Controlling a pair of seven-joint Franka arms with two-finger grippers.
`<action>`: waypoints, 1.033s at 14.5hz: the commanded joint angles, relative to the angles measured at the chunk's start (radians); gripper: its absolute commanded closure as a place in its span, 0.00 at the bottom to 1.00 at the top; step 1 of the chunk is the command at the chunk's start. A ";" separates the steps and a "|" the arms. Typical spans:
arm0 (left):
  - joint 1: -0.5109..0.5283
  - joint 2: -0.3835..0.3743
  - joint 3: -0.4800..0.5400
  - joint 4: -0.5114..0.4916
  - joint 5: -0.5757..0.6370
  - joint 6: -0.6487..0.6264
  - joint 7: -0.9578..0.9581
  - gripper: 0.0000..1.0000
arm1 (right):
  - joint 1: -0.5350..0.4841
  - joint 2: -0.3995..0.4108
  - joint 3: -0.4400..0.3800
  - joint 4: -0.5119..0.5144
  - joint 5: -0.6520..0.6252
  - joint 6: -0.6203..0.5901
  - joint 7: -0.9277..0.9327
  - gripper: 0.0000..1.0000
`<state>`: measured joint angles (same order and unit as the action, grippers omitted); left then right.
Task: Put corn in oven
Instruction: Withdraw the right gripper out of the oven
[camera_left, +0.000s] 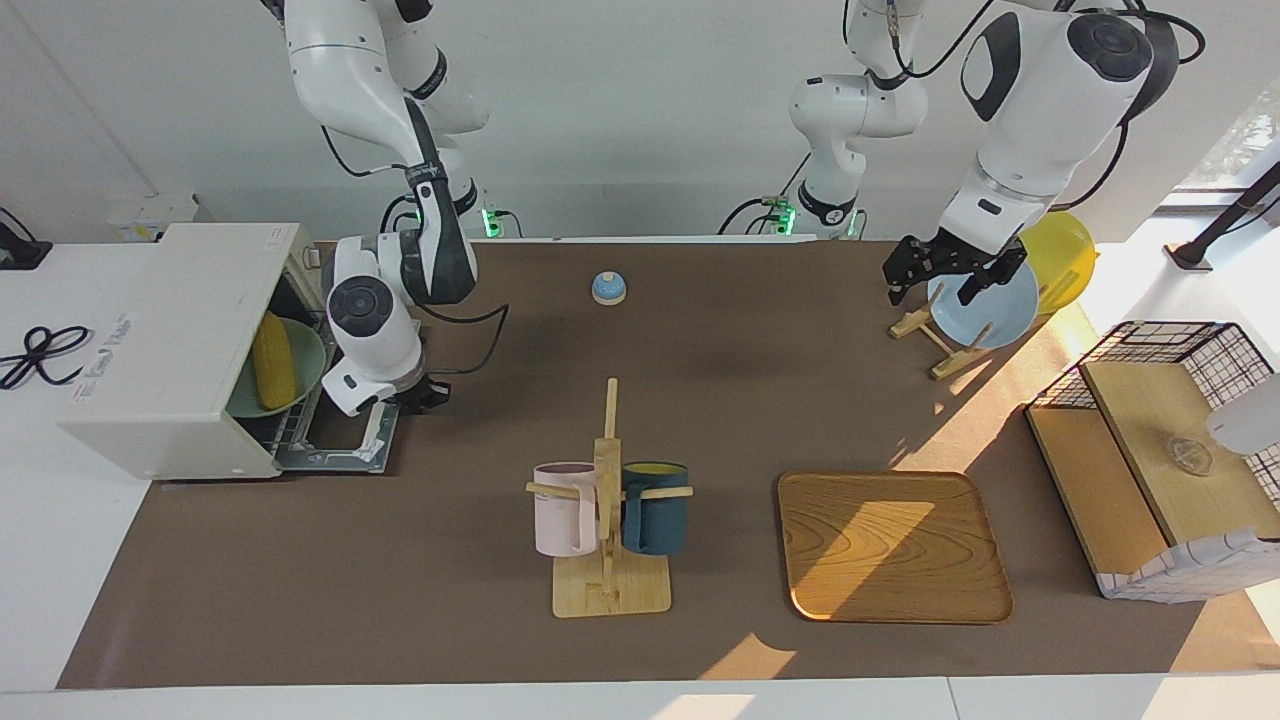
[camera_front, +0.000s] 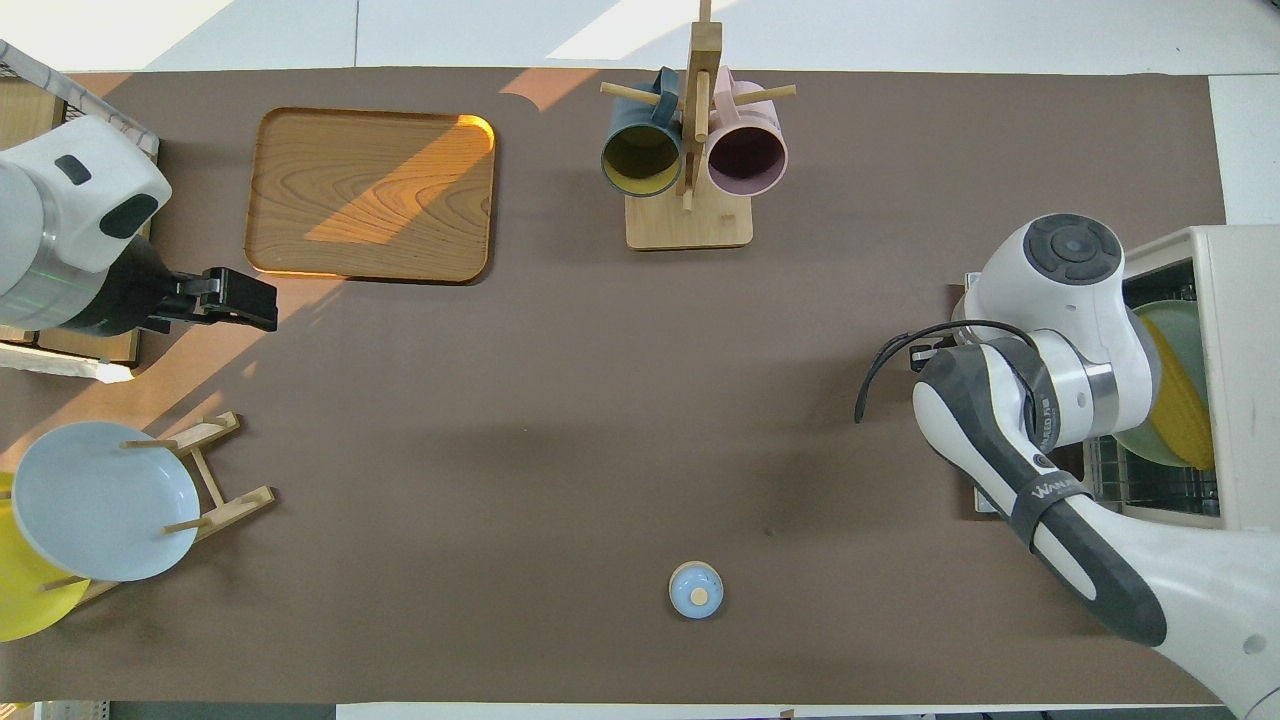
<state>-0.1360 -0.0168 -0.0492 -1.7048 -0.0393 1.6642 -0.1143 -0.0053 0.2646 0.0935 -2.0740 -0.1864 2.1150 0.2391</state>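
Observation:
The white oven (camera_left: 170, 340) stands at the right arm's end of the table with its door (camera_left: 345, 445) dropped open. Inside, the yellow corn (camera_left: 270, 358) lies on a green plate (camera_left: 305, 365) on the wire rack; from overhead the corn (camera_front: 1182, 410) shows just inside the oven (camera_front: 1240, 370) opening. My right gripper (camera_left: 418, 395) is shut and empty, low over the table beside the open door, clear of the corn. Its fingers are hidden under the arm in the overhead view. My left gripper (camera_left: 940, 280) waits open in the air near the plate rack.
A blue bell (camera_left: 608, 288) sits near the robots at mid-table. A wooden mug stand (camera_left: 608, 500) holds a pink and a dark blue mug. A wooden tray (camera_left: 890, 545), a plate rack with a blue plate (camera_left: 985, 310), a yellow plate (camera_left: 1060, 255) and a wire basket (camera_left: 1160, 450) fill the left arm's end.

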 joint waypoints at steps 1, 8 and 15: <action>0.007 -0.011 -0.001 0.002 -0.017 -0.001 0.004 0.00 | -0.008 -0.013 0.006 -0.002 -0.091 -0.042 0.017 1.00; 0.007 -0.011 -0.001 0.001 -0.017 -0.001 0.004 0.00 | -0.033 -0.044 0.009 0.231 -0.133 -0.340 -0.134 1.00; 0.007 -0.011 -0.001 0.001 -0.017 0.000 0.004 0.00 | -0.128 -0.185 0.006 0.245 -0.125 -0.477 -0.292 1.00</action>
<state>-0.1360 -0.0168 -0.0492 -1.7048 -0.0393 1.6642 -0.1144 -0.1117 0.1065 0.0937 -1.8268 -0.2931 1.6619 -0.0101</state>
